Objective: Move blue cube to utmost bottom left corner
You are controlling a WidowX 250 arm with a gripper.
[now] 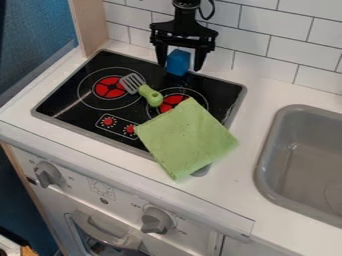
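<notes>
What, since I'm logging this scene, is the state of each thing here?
Gripper: open.
Blue cube: between the gripper's fingers; raised or resting, cannot tell.
Spatula: lying on the stovetop.
Green cloth: lying mostly flat across the stovetop's edge.
Control knobs: settings unclear.
Oven door: looks closed.

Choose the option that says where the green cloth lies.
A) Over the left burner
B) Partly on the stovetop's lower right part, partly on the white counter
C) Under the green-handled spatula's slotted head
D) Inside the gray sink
B: the green cloth covers the lower right part of the black stovetop and extends past its edge onto the white counter.
</notes>
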